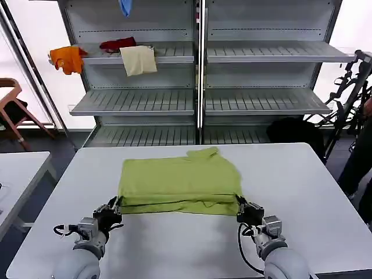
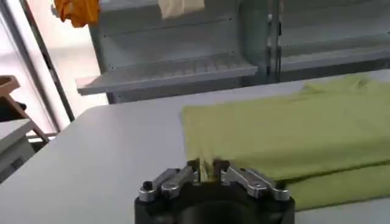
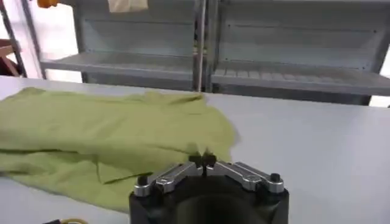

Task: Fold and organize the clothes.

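Evidently thin and limp, the T-shirt (image 1: 179,181) is pinched at its near corners by closed left gripper (image 1: 114,206) and right gripper (image 1: 240,204).

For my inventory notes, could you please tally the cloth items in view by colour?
Lime-green: 1, the T-shirt on the table
Orange: 1, the garment on the shelf
Red: 1, the cloth on that shelf
Cream: 1, the cloth draped over its edge
Blue: 1, the item hanging above
Total: 5

Head camera high, looking down over table (image 1: 302,192); both wrist cameras low, near tabletop, facing shelves (image 1: 200,102).
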### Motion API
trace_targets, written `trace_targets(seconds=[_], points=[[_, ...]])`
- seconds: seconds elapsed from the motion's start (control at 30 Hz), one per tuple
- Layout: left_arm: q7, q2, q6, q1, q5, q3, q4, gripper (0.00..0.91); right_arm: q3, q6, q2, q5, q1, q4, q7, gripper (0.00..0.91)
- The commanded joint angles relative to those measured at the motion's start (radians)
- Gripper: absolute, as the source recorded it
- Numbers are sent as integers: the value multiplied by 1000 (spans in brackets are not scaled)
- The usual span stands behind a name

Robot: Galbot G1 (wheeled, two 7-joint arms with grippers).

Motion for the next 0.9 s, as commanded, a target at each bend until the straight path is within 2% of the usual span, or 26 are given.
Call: trace_targets(seconds=[0.03, 0.07, 0.2, 0.47, 0.77, 0.9], points=[[4, 7, 18, 34, 4, -25, -48, 907, 41, 4, 7, -18, -40, 39, 32, 907], [7, 8, 22, 45, 3, -32, -60, 907, 53, 13, 6, -20, -63, 57, 18, 907], [6, 3, 44, 93, -22, -49, -110, 907, 70, 29, 11, -9, -119, 99, 20, 907], [3, -5, 69, 122, -97, -74, -125, 907, 121, -8, 15, 115, -195, 128, 13, 907], [8, -16, 54, 77, -155, -72, -56, 907, 108, -13, 21, 116, -181, 73, -27, 907], [17, -23, 48, 58, -167, -67, -31, 907, 79, -17, 30, 103, -141, 47, -30, 846]])
